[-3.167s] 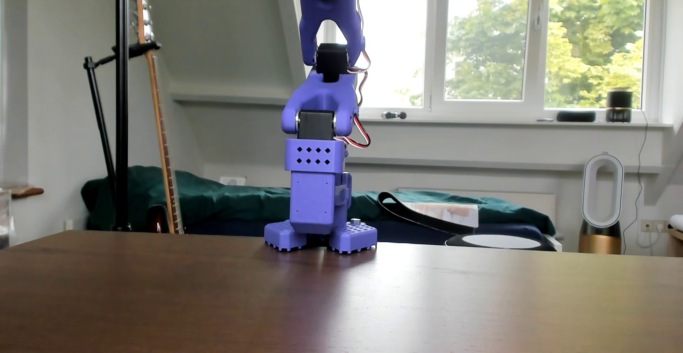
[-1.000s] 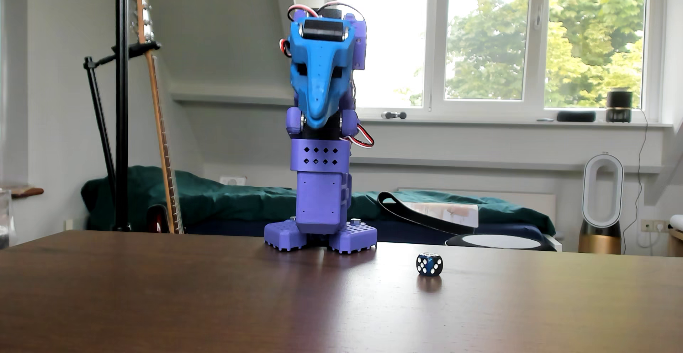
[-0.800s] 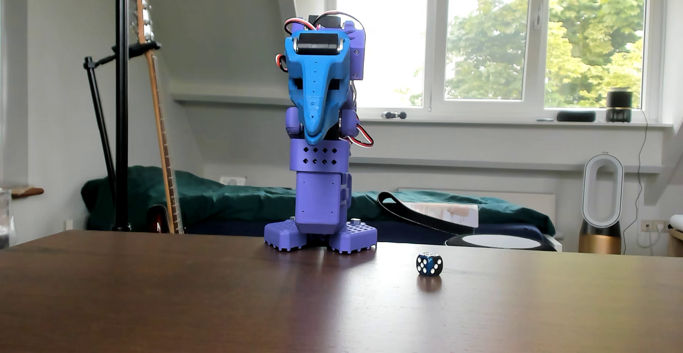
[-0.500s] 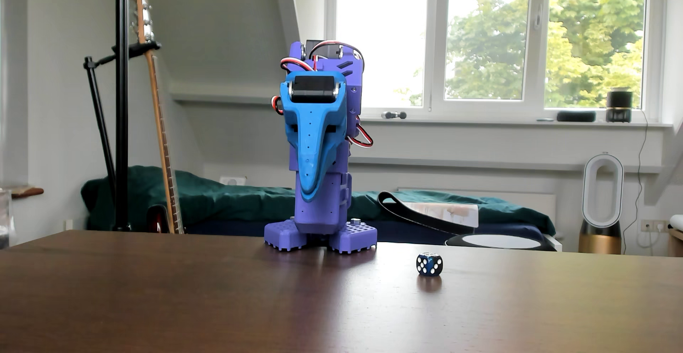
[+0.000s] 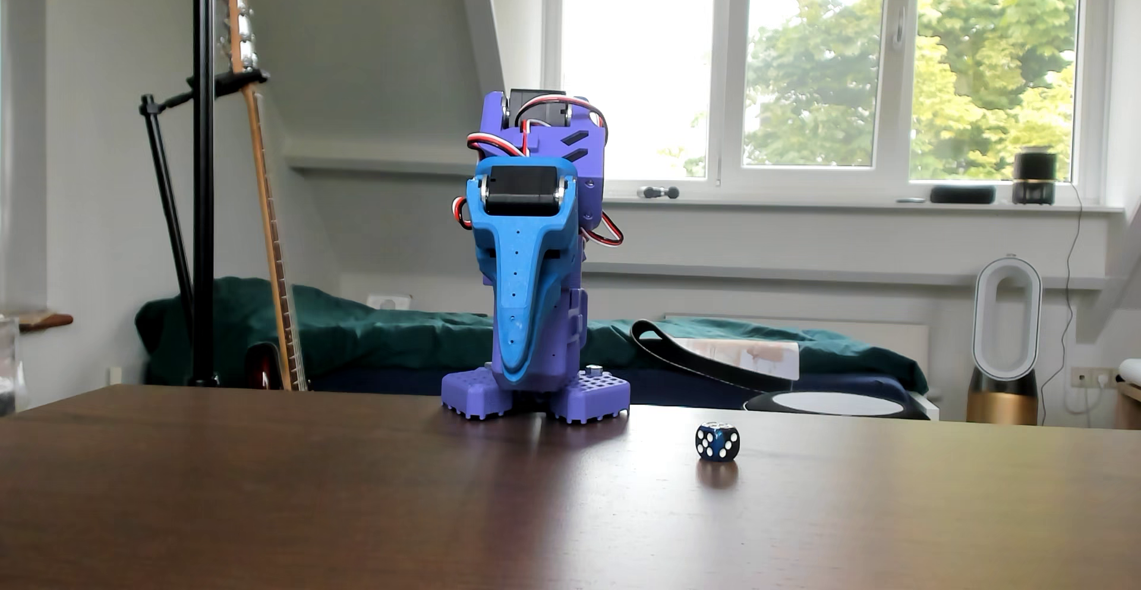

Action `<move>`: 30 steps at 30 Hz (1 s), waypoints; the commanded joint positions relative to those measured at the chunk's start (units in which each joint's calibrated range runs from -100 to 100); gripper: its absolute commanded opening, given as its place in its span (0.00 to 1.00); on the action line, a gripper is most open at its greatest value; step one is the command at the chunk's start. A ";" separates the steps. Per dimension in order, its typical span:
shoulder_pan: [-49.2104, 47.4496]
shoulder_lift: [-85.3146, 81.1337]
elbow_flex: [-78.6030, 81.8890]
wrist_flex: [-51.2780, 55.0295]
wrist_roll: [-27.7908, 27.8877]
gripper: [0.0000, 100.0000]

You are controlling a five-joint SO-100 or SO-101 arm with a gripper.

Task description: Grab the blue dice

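The blue dice (image 5: 717, 442) is a small dark blue cube with white pips. It rests on the brown table (image 5: 370, 503), right of the arm's purple base (image 5: 589, 402) and a little nearer the camera. The arm is folded down over its base. My gripper (image 5: 517, 377) hangs with its tip pointing down in front of the base, just above the table, well to the left of the dice. Its blue finger (image 5: 522, 294) faces the camera and covers the other one; the jaws look shut, with nothing in them.
A black stand pole (image 5: 202, 164) and a guitar (image 5: 265, 195) stand behind the table's far left edge. A bed (image 5: 370, 331), a round black-and-white object (image 5: 833, 405) and a fan (image 5: 1005, 337) lie beyond the far edge.
The arm has folded downward, bringing the gripper from high above the base to just in front of it. The dice, absent in the earliest frame, has stayed still over the last second.
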 commanded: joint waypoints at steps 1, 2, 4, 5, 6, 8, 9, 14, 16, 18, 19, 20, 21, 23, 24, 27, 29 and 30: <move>-0.40 -4.43 0.78 -0.86 0.02 0.02; 0.01 -6.52 1.50 -0.69 0.02 0.02; 0.09 -9.03 2.49 -0.86 -0.09 0.02; 0.09 -8.86 2.49 -1.03 -0.04 0.02; 0.01 -8.86 2.49 -1.03 -0.04 0.02; 0.01 -8.86 2.49 -1.20 -0.04 0.02; 0.01 -8.86 2.49 -1.20 -0.04 0.02; 0.01 -8.86 2.49 -1.20 -0.04 0.02; 0.01 -8.86 2.49 -1.20 -0.04 0.02; 0.01 -8.86 2.49 -1.20 -0.04 0.02; 0.01 -8.86 2.49 -1.20 -0.04 0.02; 0.01 -8.86 2.49 -1.20 -0.04 0.02; 0.01 -8.86 2.49 -1.20 -0.04 0.02; 0.01 -8.86 2.49 -1.20 -0.04 0.02; 0.01 -8.86 2.49 -1.20 -0.04 0.02; 0.01 -8.86 2.49 -1.20 -0.04 0.02; 0.01 -8.86 2.49 -1.20 -0.04 0.02; 0.01 -8.86 2.49 -1.20 -0.04 0.02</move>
